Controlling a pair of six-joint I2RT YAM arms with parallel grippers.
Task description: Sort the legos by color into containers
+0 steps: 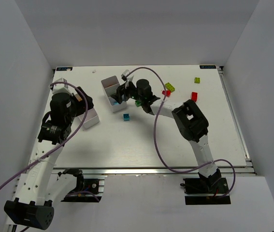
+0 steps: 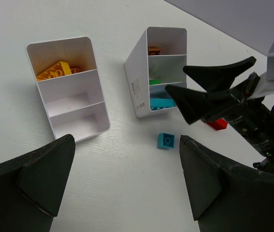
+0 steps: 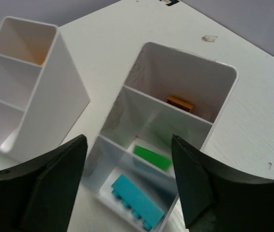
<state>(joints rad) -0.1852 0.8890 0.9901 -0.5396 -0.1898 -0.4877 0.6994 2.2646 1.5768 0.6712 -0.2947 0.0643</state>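
Left tool (image 2: 125, 159) is held wide open, empty, above the tabletop (image 2: 127, 198). Yellow legos (image 2: 54, 71) are stored at 12 o'clock in the left bin (image 2: 57, 43). Right tool (image 3: 128, 140) is spread open, empty, over the second bin (image 3: 149, 72), where a brown brick (image 3: 180, 103), green brick (image 3: 151, 157) and teal plate (image 3: 137, 200) are kept apart. A loose teal brick (image 2: 165, 140) is left at its 5 o'clock.
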